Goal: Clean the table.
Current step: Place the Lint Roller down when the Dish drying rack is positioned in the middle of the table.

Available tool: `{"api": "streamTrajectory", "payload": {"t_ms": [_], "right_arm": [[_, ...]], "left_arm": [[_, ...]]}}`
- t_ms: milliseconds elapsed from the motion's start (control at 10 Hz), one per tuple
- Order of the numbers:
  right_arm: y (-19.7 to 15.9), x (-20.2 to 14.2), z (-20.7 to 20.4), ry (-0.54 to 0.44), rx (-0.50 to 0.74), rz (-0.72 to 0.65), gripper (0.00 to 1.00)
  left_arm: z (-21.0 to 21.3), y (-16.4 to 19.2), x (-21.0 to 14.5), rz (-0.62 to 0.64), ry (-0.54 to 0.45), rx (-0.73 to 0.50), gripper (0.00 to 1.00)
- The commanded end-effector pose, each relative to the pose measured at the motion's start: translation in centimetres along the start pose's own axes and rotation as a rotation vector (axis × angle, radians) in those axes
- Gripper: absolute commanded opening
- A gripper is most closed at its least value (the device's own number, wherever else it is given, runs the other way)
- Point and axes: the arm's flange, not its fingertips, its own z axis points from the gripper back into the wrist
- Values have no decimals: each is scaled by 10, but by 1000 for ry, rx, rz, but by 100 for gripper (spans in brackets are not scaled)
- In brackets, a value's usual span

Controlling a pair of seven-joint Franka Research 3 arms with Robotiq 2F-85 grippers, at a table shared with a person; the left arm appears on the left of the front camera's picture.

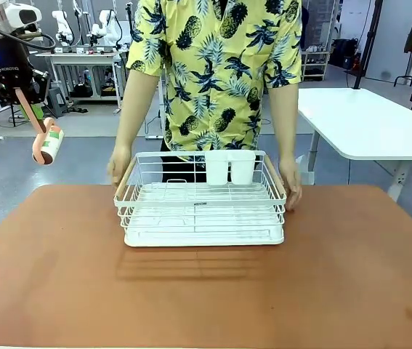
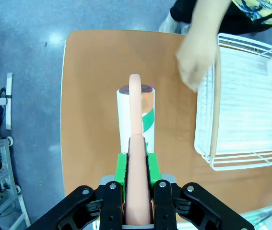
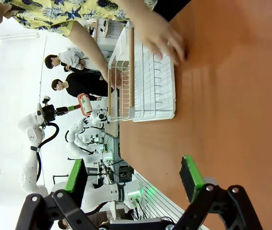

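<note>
The table (image 1: 206,291) spreads wide in front of me, its reddish-brown top reaching from my near edge to the far side where a person (image 1: 216,65) in a yellow pineapple shirt stands. On its far middle sits a white wire rack (image 1: 202,211), with two white cups (image 1: 229,166) standing in its far part. The person's hands (image 1: 119,166) rest at the rack's left and right ends, touching its wooden side rails. Off to the far right stands a smaller white table (image 1: 369,123), apart from mine. My left gripper (image 2: 136,165) hangs high above the table's left edge, well apart from the rack, with its green pads pressed tight against the pinkish handle of a lint roller (image 1: 48,145); the roller's white drum, marked with a green stripe, points down toward the tabletop without touching it. My right gripper (image 3: 133,172) hovers over bare tabletop with its fingers spread wide and nothing between them.
</note>
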Motion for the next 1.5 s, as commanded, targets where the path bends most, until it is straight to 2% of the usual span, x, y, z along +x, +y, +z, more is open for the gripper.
{"api": "streamTrajectory", "payload": {"t_ms": [0, 1100, 1300, 1400], "right_arm": [[3, -5, -3, -13, -4, 3, 100], [3, -5, -3, -13, -4, 3, 100], [3, -5, -3, -13, -4, 3, 100], [3, -5, -3, -13, -4, 3, 100]], "left_arm": [[5, 0, 1, 13, 7, 21, 21], [0, 0, 0, 0, 0, 0, 21], [-4, -6, 28, 600, 6, -23, 21], [-8, -12, 23, 771, 48, -42, 21]]}}
